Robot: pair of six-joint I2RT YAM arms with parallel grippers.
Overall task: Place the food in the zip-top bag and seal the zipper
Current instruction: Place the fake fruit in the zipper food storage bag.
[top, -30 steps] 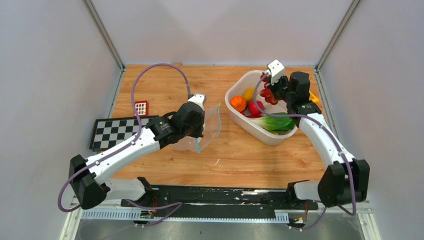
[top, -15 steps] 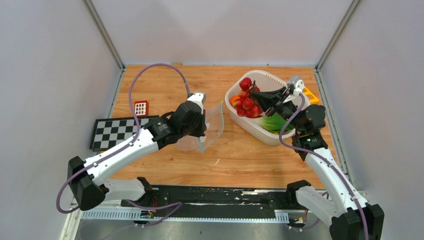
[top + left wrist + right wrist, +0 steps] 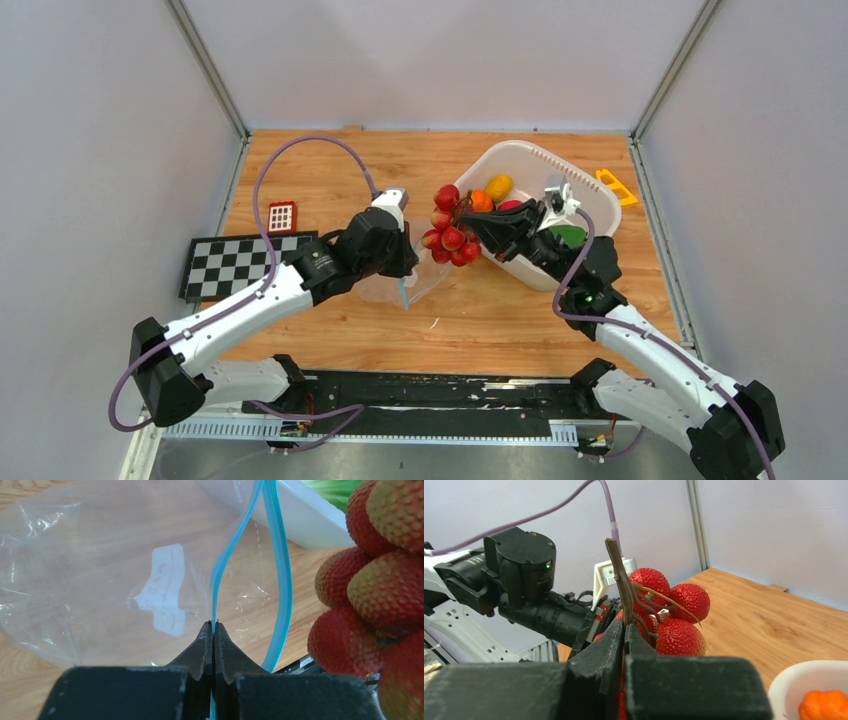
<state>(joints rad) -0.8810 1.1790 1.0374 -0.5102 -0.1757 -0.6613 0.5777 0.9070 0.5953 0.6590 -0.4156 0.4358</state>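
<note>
We see a white plastic basket (image 3: 525, 146) standing on a wooden table (image 3: 500, 320). Just off the basket's right side, a small flat yellow piece (image 3: 613, 186) lies on the wood. Well to the basket's left lies a black-and-white checkerboard (image 3: 240, 262). A small red block with white dots (image 3: 282, 215) sits just behind that board.

The left arm (image 3: 240, 310) rises from the near left corner of the table (image 3: 500, 320) and reaches forward and right to mid-table, bending down at the wrist. The left gripper (image 3: 214, 626) has its jaws pressed together on the zipper (image 3: 215, 595). The right arm (image 3: 650, 345) stretches from the near right corner forward and left. The right gripper (image 3: 625, 627) is raised and points left toward the other, jaws clamped on the stem of the lychees (image 3: 680, 636).
</note>
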